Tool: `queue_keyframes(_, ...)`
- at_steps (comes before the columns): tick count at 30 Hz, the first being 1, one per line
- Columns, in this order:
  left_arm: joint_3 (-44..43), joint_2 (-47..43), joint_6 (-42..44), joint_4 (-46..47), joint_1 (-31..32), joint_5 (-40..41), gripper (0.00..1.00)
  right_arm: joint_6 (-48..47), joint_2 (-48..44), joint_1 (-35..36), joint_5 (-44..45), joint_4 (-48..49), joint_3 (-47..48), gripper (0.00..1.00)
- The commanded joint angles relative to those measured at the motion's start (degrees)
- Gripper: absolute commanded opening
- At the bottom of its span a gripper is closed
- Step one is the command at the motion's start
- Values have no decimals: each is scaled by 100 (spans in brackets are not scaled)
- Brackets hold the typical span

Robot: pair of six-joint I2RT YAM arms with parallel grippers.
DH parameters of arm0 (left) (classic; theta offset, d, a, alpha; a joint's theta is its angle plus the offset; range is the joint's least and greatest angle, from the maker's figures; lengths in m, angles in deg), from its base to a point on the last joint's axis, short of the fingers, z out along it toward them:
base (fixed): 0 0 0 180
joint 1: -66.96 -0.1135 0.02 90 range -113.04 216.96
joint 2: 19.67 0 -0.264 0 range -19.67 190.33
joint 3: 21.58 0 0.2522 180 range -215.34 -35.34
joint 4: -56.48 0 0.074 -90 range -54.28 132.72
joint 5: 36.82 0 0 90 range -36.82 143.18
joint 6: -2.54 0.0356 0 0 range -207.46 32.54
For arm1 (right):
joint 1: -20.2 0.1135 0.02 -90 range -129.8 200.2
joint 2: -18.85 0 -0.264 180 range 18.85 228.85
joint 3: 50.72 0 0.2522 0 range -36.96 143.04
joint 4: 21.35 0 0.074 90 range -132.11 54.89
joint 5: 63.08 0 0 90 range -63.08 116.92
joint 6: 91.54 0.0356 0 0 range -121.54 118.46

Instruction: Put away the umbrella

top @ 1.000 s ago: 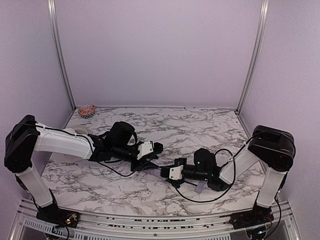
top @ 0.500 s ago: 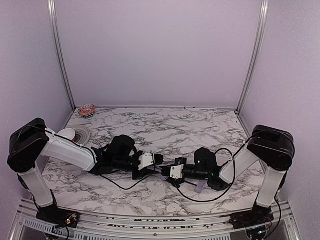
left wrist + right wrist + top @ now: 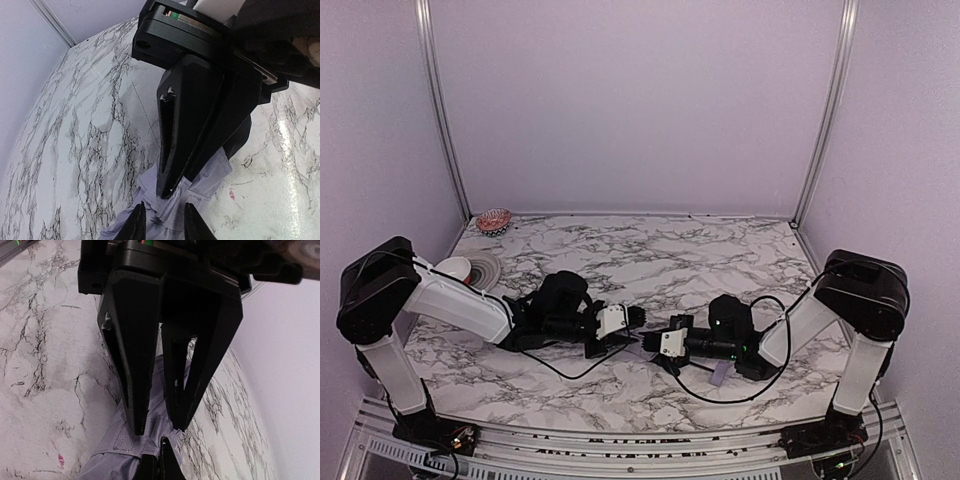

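Lavender fabric of the umbrella (image 3: 210,177) lies crumpled on the marble counter (image 3: 720,250), toward 6 o'clock. The right pincer (image 3: 156,462) is clamped on it from 3 o'clock — the left pincer (image 3: 162,225), narrowly parted, straddles a fold.

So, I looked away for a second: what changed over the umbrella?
The left gripper dropped toward the near edge to the umbrella, jaws narrowing over its fabric, uncovering a white cup behind the arm. The right gripper stayed shut on the fabric; the far bowl stayed put.
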Motion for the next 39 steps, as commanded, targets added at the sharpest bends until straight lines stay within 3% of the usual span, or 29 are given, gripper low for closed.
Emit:
queue_keyframes(1, -3, 50, -62, -7, 5, -140, 25, 45, 143, -20, -135, -348, 99, 0)
queue_keyframes(8, -148, 159, -91, -116, 6, -241, 11, 43, 112, -25, -109, -399, 109, 0)
queue_keyframes(11, -167, 144, -74, -219, 5, -235, 0, 36, 124, -23, -131, -445, 140, 0)
queue_keyframes(17, -186, 116, -66, -313, 5, -209, 0, 57, 161, -25, -96, -513, 221, 1)
queue_keyframes(23, -135, 116, 157, -508, -16, -315, 0, 135, -42, -109, 242, -540, 140, 27)
queue_keyframes(36, -45, 132, 208, -552, -116, -521, 0, 1496, -1274, -980, -1093, -588, -460, 43)
queue_keyframes(39, -40, 109, 216, -552, -133, -577, 0, 2096, -1492, -1026, -1503, -987, -301, 47)
